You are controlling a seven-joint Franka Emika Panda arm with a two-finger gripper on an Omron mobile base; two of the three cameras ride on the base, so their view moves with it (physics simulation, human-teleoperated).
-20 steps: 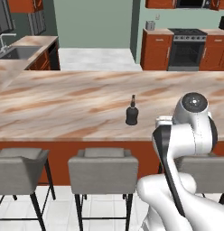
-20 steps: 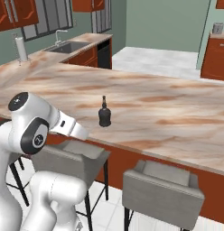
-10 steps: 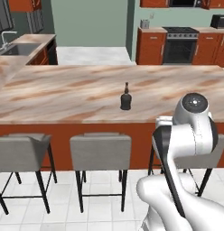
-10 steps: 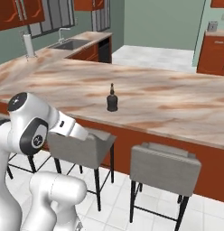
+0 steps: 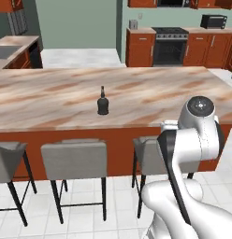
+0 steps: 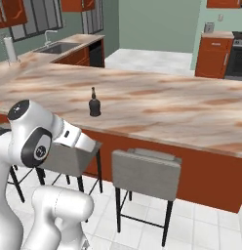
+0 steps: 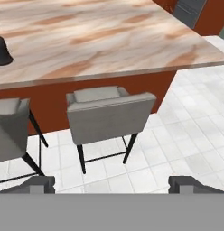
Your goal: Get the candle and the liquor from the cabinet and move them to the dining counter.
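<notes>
The liquor bottle stands upright on the dining counter. The gripper hangs with fingers spread wide and empty above a grey stool beside the counter.

We see the dining counter as smooth veined marble, the liquor glossy black, stools matt grey

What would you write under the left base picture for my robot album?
A black round-bodied liquor bottle stands upright on the long marble-look dining counter, grey bar stools lined up below.
</notes>
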